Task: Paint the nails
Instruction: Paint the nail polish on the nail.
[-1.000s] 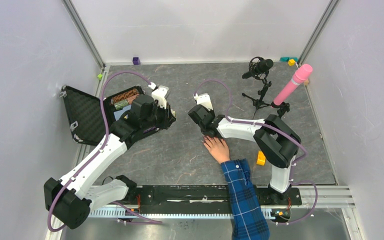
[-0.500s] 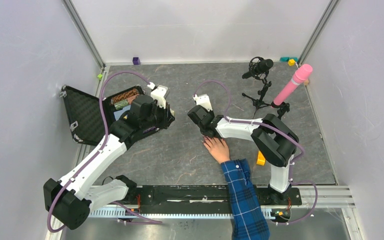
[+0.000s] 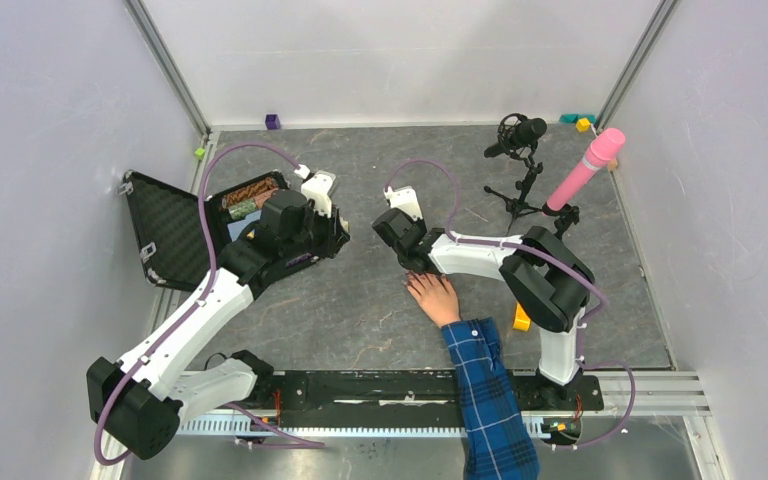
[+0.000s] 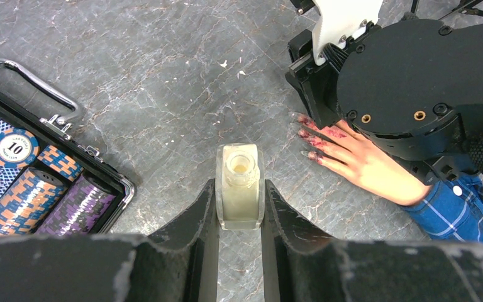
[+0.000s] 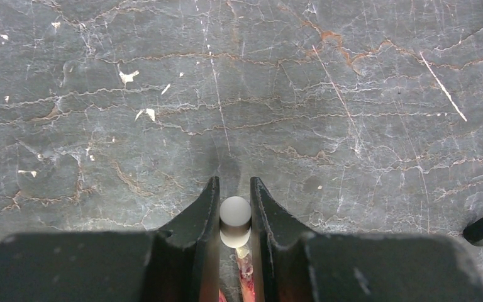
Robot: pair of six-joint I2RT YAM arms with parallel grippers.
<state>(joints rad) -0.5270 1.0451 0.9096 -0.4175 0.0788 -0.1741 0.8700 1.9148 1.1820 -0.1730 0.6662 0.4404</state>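
— Left wrist count?
— One open bottle [image 4: 240, 182], clamped by the left gripper [image 4: 239, 192]; three stained nails [image 4: 306, 134] on one hand [image 4: 365, 165], under the right gripper [image 5: 234, 200], which pinches one white cap [image 5: 235, 217].
— Writing?
— "10" on one chip [image 4: 12, 148].

Grey veined tabletop [image 3: 360, 310], pale walls [image 3: 410, 60]

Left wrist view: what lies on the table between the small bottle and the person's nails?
Only bare grey table. The bottle, held in the left gripper, is apart from the nails; the left wrist view shows nothing between them.
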